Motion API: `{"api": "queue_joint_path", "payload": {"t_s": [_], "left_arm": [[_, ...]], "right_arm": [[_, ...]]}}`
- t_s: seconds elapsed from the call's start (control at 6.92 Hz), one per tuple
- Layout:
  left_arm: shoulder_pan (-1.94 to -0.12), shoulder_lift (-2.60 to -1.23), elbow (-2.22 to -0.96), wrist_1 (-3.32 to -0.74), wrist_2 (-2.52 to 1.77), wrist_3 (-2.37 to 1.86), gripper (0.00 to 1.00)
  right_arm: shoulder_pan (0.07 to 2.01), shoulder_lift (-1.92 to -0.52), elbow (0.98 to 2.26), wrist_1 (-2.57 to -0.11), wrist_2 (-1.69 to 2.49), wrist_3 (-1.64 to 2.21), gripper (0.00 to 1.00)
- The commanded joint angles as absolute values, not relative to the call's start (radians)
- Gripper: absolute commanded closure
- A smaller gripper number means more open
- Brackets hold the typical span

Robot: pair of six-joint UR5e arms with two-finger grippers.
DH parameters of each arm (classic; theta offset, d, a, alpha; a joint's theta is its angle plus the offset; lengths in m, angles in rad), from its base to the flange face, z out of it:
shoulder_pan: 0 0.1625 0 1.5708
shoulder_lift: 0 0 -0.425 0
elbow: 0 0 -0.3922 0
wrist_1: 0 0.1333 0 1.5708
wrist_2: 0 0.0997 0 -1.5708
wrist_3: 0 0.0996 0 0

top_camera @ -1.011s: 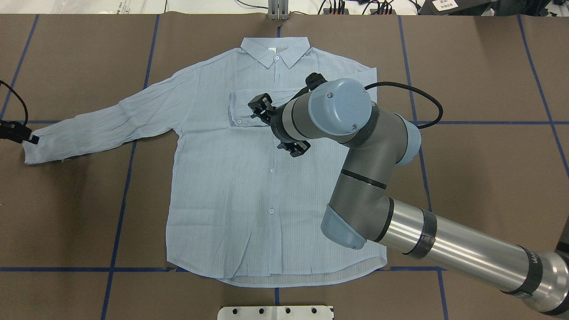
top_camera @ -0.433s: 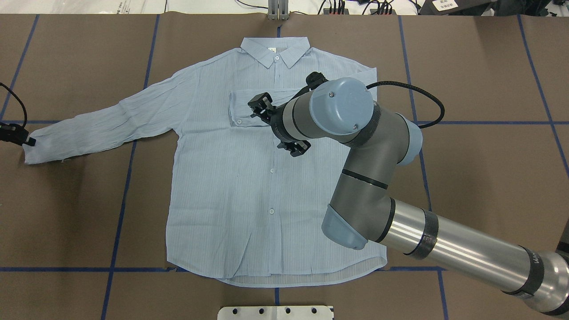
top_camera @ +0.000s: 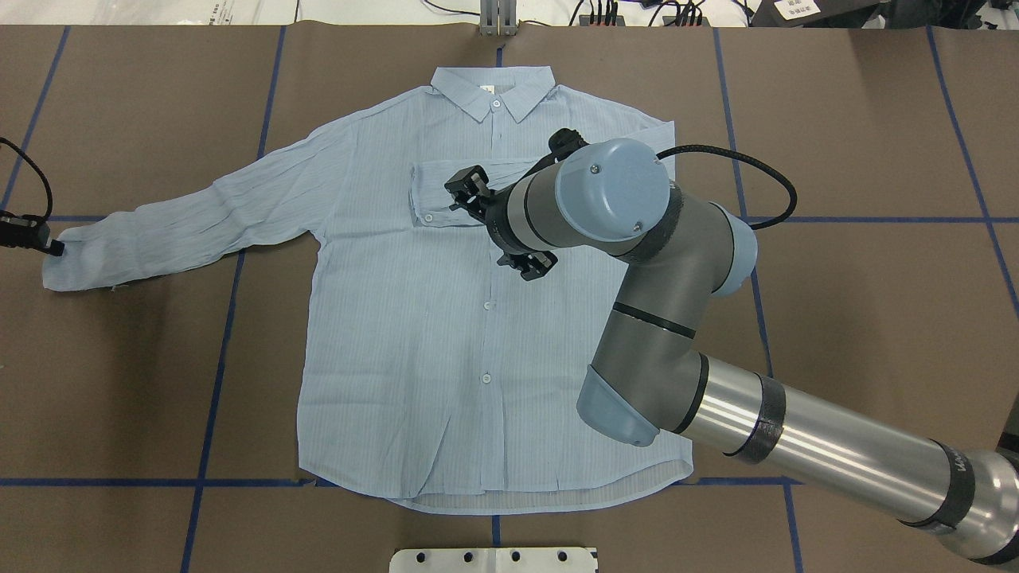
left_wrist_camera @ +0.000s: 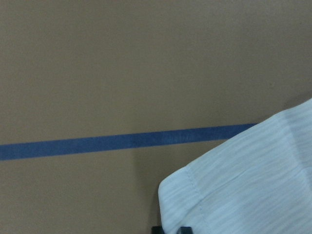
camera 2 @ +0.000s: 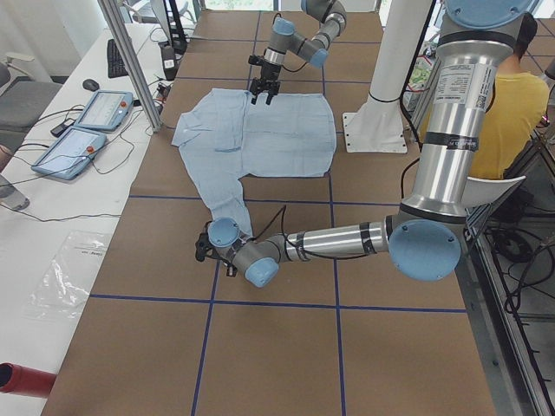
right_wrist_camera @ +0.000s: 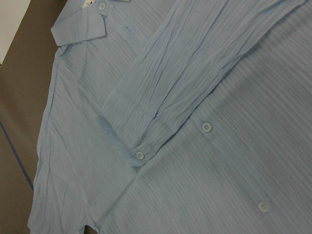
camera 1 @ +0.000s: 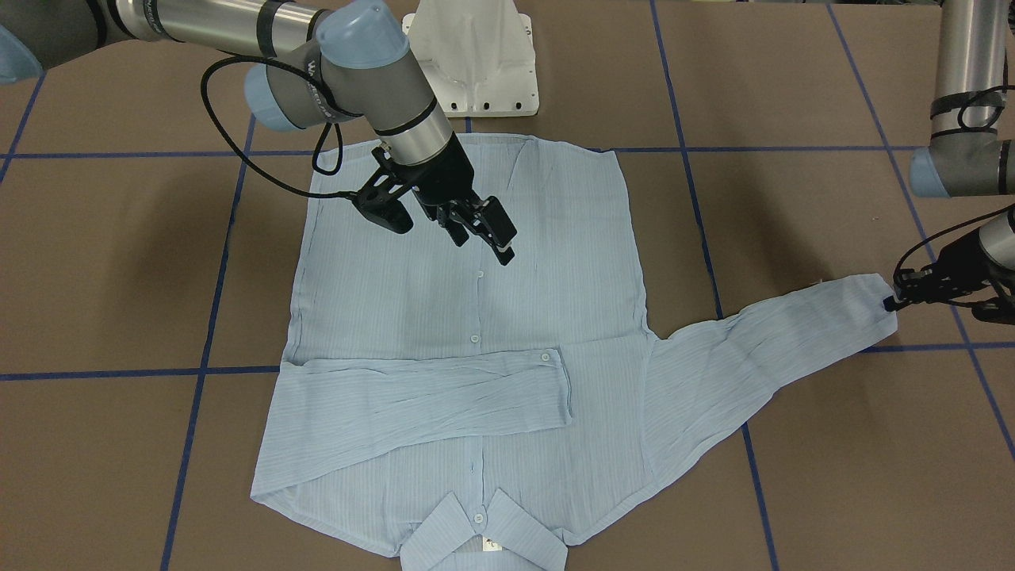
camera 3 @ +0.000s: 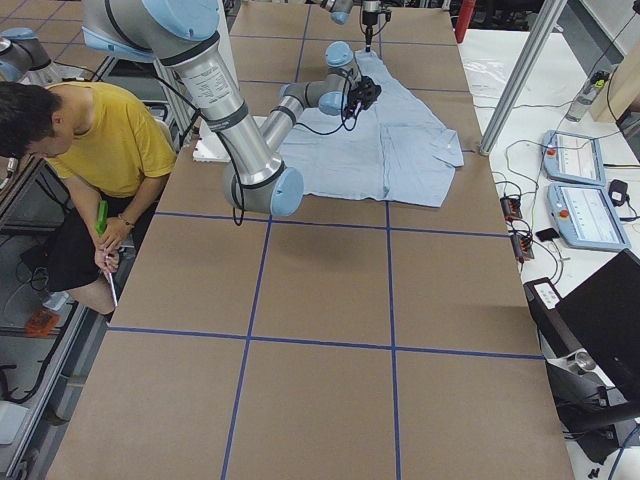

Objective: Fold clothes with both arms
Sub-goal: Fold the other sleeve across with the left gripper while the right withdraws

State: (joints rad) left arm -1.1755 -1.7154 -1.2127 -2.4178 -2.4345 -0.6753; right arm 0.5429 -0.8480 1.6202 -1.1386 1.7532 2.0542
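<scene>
While the light blue, finely striped button-up shirt (top_camera: pixel 414 334) lies flat and face up on the brown paper-covered counter (top_camera: pixel 836 318), I read the step in hand as the second sleeve fold. One long sleeve (camera 1: pixel 428 400) already lies across the chest. The other sleeve (camera 1: pixel 753 341) stretches out to the robot's left, its cuff (camera 1: pixel 868 297) touching the black left tool (camera 1: pixel 900 300); whether that tool is pinched on the fabric I cannot tell. The black right tool (camera 1: pixel 480 238) hovers over the row of buttons, near the folded sleeve's end, fingers spread and holding nothing. Next move, in my judgement: lift the cuff and carry it across the chest to lie beside the first sleeve, without dragging the thin body fabric askew.
</scene>
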Motion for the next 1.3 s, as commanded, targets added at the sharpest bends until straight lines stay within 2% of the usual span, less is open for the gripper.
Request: {"api": "queue_joint_path", "payload": {"t_s": [0.0,0.14,0.43,0.58,0.87,1.16], "left_arm": [[-1.149,-1.739,-1.395,-2.418,-2.483,-0.937,1.00],[-1.076,-1.817,-1.455,-2.415,-2.480,-1.119,1.00],[-0.808,-2.109,-1.425,-2.413,-2.324,-1.569,1.00],[-0.749,-2.211,-1.395,-2.418,-2.225,-1.671,1.00],[-0.739,-2.414,-1.255,-2.427,-2.108,-1.770,1.00],[-0.701,-2.540,-1.127,-2.450,-1.983,-1.816,1.00]], "right_arm": [[0.592,-0.873,1.626,-1.138,1.826,2.054,0.00],[0.650,-0.906,1.634,-1.137,1.907,2.002,0.00],[0.728,-0.969,1.635,-1.134,1.975,1.858,0.00],[0.756,-1.004,1.635,-1.131,2.009,1.818,0.00],[0.781,-1.098,1.663,-1.126,2.017,1.734,0.00],[0.814,-1.213,1.718,-1.126,2.029,1.653,0.00]]}}
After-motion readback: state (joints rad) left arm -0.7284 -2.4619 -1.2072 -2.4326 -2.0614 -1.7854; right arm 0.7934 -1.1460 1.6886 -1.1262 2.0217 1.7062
